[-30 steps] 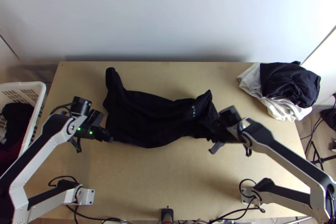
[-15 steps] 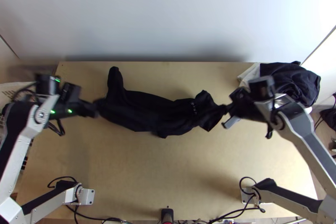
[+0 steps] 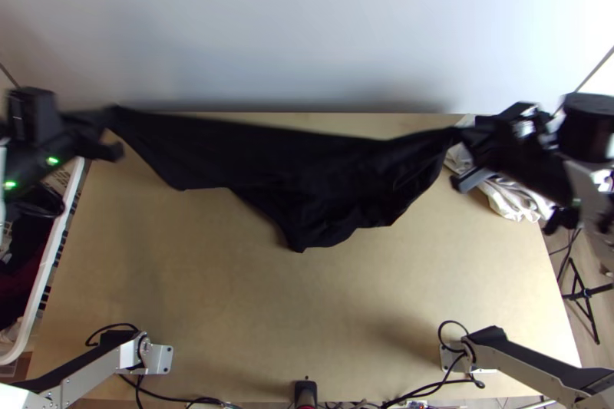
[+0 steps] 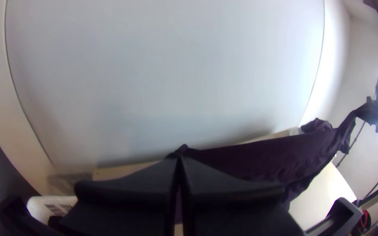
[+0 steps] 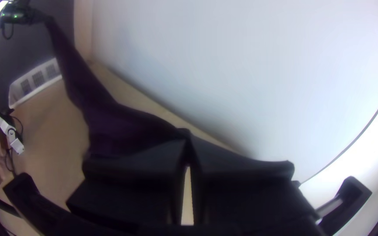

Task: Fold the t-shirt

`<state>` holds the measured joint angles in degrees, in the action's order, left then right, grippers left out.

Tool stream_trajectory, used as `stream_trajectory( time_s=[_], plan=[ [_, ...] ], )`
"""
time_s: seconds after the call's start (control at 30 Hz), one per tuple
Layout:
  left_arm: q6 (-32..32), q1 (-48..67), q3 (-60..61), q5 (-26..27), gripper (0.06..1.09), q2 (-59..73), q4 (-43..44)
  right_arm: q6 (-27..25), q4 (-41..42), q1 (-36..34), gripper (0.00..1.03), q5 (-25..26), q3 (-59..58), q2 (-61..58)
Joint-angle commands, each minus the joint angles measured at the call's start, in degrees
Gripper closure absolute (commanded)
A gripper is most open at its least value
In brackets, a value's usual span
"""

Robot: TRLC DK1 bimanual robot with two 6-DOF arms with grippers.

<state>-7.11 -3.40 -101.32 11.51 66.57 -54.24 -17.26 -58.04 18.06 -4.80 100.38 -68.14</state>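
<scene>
At the far left corner of the table (image 3: 322,332), the left gripper (image 3: 111,119) is closed, and it holds one upper corner of the black t-shirt (image 3: 292,171). Above the opposite side of the table, the right gripper (image 3: 465,133) is closed too, with the other upper corner of the cloth in it. In the left wrist view, the two fingers of the left gripper (image 4: 179,158) meet at their tips, and the cloth comes out from between them. In the right wrist view, the right gripper (image 5: 187,140) has its two fingertips together on the cloth, with a thin gap lower down between the fingers.

So there are two grippers and one t-shirt. The shirt is stretched between them over the far half of the table, its upper edge nearly straight, and its lower part hangs in loose folds to a point near the middle. If this lowest part touches the wood, I cannot tell.

Beside the table on the left stands one white basket (image 3: 54,252) with dark and red cloth inside. Near the right gripper lies one pile of white cloth (image 3: 510,198), and one black tripod (image 3: 585,294) stands on the floor to the right.
</scene>
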Motion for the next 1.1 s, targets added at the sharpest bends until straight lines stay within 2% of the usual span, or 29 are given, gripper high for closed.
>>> stream_trajectory(
  time_s=[0.0, 0.17, 0.73, 0.9, 1.07],
  plan=[
    [0.79, -2.93, -9.07, -2.45, 1.05, -1.09, 4.84, -0.06, 2.23, -1.45, 1.00, 0.49, 9.31, 1.43],
    [1.67, -3.63, -9.95, -6.23, 1.05, -4.60, 10.64, -1.55, 6.54, -1.45, 1.00, 1.11, 9.49, 5.56],
    [2.19, -2.58, -13.91, -5.88, 1.05, -12.34, 19.08, -3.05, 16.91, -2.42, 1.00, 2.60, 10.63, 18.74],
    [2.37, -2.05, -13.99, -0.43, 1.05, -14.89, 16.09, -2.87, 16.47, -2.51, 1.00, 2.51, 8.34, 23.40],
    [3.51, -2.14, -11.36, 4.05, 1.05, -17.87, 10.73, -2.08, 12.87, -5.41, 1.00, 1.02, 7.99, 27.89]
  ],
)
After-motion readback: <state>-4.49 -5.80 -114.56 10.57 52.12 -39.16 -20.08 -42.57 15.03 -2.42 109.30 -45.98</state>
